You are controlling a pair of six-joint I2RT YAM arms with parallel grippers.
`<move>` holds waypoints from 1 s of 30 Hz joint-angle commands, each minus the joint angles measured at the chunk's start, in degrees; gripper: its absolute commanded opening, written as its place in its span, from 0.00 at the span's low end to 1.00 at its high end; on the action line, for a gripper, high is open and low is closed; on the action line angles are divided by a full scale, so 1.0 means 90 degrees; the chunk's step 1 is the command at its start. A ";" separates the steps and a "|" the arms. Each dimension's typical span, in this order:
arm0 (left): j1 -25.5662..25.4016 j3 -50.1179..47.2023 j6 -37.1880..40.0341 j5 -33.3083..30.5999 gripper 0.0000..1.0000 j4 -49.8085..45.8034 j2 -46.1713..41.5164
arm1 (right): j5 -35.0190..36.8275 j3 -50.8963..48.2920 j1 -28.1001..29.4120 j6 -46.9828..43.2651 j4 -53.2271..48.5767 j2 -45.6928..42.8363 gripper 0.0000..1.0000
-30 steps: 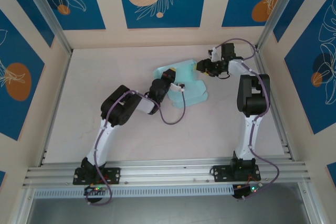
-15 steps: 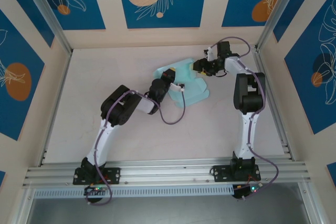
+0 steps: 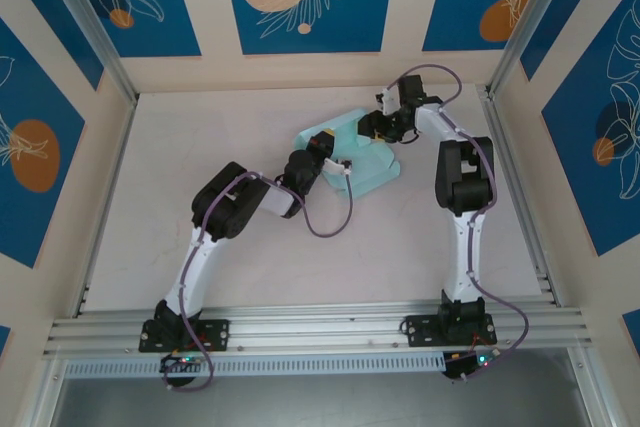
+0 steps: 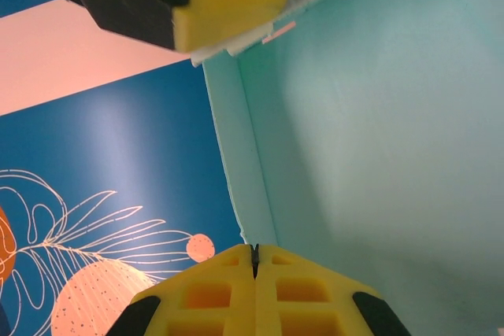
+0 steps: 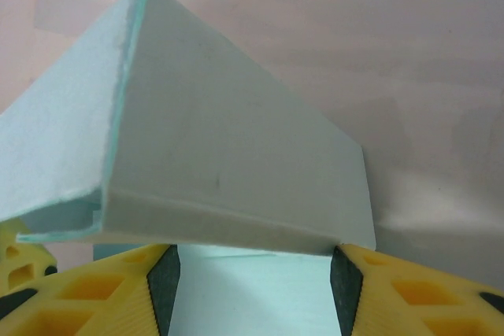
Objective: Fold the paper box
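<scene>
Left gripper (image 3: 341,166) is over the far-left part of the paper box (image 3: 375,162). In the wrist view its yellow fingers (image 4: 197,297) are pressed together, clamped on the edge of an upright card wall that runs into their seam. The box lies on the table (image 3: 200,147), right of centre toward the far wall, pale blue and partly folded. Right gripper (image 3: 371,128) is at the box's far edge, jaws apart, with a raised folded flap between the black pads (image 5: 163,281). Cannot tell whether the pads touch the flap.
</scene>
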 commanded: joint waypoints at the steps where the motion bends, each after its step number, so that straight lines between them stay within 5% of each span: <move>1: 0.0047 -0.0200 -0.0178 0.0467 0.00 -0.0594 -0.0027 | 0.0000 0.0521 0.0053 -0.0168 -0.0359 0.0333 0.56; 12: 0.0085 -0.0192 -0.0280 0.0554 0.00 -0.0698 -0.0096 | 0.0731 0.0857 0.0062 -0.0143 -0.0465 0.0426 0.62; 30: 0.0085 -0.0066 -0.0886 0.0851 0.00 -0.1500 -0.0450 | 0.0400 0.1402 0.0098 -0.0483 -0.0500 0.0666 0.59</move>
